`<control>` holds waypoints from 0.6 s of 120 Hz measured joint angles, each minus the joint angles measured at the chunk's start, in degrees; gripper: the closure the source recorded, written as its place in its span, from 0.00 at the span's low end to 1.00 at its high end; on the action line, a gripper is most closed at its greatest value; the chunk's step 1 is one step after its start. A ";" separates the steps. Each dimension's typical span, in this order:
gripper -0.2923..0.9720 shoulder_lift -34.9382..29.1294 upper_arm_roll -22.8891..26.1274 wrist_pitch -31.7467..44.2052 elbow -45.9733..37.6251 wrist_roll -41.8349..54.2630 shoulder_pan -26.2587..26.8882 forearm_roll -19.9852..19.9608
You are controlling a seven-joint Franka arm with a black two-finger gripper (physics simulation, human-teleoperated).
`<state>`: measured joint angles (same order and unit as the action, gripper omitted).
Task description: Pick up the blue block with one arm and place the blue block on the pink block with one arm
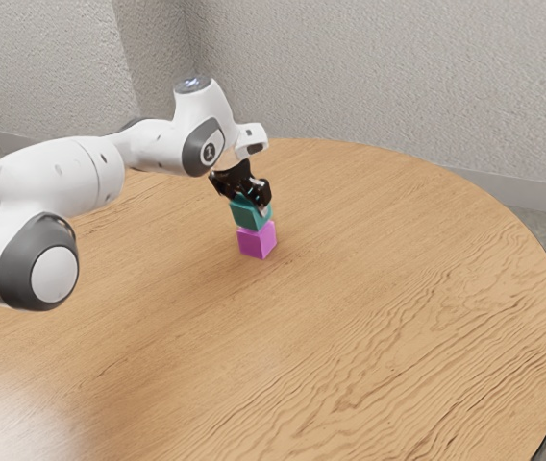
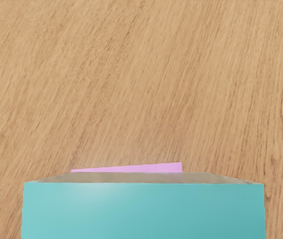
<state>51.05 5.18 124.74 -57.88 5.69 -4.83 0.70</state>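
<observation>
Evidently the tool [image 1: 252,196] has its fingers closed on the blue block [image 1: 250,217], gripping its upper part so the underside is free to meet the pink block [image 1: 257,240]. The blue block sits directly over the pink one on the desk [image 1: 379,317], probably touching it, roughly aligned for a stable release.

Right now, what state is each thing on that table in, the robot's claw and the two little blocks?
gripper: shut on the blue block, one finger on each side.
blue block: held upright, right on top of the pink block; I cannot tell whether its weight rests there yet.
pink block: sitting flat on the table, under the blue block.
</observation>
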 joint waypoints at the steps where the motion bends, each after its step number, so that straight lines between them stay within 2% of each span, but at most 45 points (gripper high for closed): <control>1: 0.46 0.01 0.01 0.00 0.01 0.01 0.00 -0.01; 23: 0.34 -0.17 0.08 0.00 0.05 0.31 -0.03 -0.22; 30: 0.32 -3.47 -0.22 -0.12 -2.41 0.38 -0.17 -0.32; 41: 0.29 -18.18 -0.56 -0.21 -19.05 0.38 -0.99 -1.21; 49: 0.28 -32.23 -0.83 -2.06 -31.17 0.39 -2.25 -2.84; 62: 0.27 -50.76 -3.83 -11.43 -38.76 0.42 -2.86 -4.71; 72: 0.26 -57.87 -5.04 -17.73 -41.12 0.51 -3.91 -5.36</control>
<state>-6.82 0.14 107.01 -99.00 6.20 -8.74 -4.67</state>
